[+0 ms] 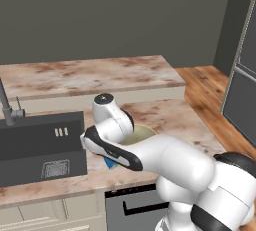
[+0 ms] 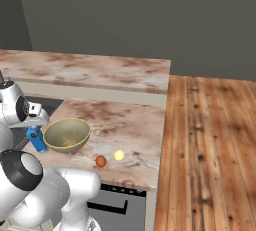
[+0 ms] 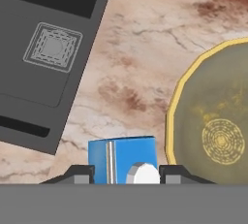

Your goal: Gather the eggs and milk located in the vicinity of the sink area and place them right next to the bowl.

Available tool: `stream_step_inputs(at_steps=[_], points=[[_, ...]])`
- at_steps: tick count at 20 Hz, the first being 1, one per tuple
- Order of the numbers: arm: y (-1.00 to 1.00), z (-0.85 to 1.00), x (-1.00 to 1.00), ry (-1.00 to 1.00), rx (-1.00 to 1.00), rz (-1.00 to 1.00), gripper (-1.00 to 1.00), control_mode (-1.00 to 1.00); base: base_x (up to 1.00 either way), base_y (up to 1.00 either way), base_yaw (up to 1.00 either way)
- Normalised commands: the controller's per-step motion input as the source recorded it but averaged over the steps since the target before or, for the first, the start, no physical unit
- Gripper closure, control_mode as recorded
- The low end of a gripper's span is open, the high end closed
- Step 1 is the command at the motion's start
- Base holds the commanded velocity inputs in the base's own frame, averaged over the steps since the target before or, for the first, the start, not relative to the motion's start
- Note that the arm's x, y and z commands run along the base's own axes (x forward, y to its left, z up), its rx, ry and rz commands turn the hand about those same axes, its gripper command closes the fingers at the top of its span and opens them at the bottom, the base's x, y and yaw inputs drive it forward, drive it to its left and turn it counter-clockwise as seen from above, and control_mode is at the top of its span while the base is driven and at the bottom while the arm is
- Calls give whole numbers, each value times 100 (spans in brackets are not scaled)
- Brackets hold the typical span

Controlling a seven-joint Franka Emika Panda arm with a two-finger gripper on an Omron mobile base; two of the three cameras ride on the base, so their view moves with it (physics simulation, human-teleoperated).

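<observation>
Right now we have the gripper clamped around the milk, held upright just beside the bowl, between it and the sink. If we knock it while it stands on the counter, it could topple or bump the bowl's rim.

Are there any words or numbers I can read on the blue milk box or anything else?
None: no words, numbers or signs can be read in these pictures.
The milk carton shows plain blue sides and a white cap, no lettering.
The bowl has a yellow ringed pattern inside, and both eggs carry no marks.
The sink has small pale marks near its rim, too small to read.
</observation>
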Motion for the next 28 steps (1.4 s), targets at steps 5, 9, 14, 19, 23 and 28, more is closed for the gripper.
stream_step_inputs(at_steps=[5,9,14,19,23,28], points=[[-8,-25,1,0,0,4,-100,-100,0,0,0],[-19,-26,0,0,0,6,-100,-100,0,0,0],[-39,-26,0,-3,1,3,-100,-100,0,0,0],[-35,-9,0,-3,5,0,-100,-100,0,0,0],[-8,13,-2,-1,13,1,-100,-100,0,0,0],[0,39,-4,0,13,0,-100,-100,0,0,0]])
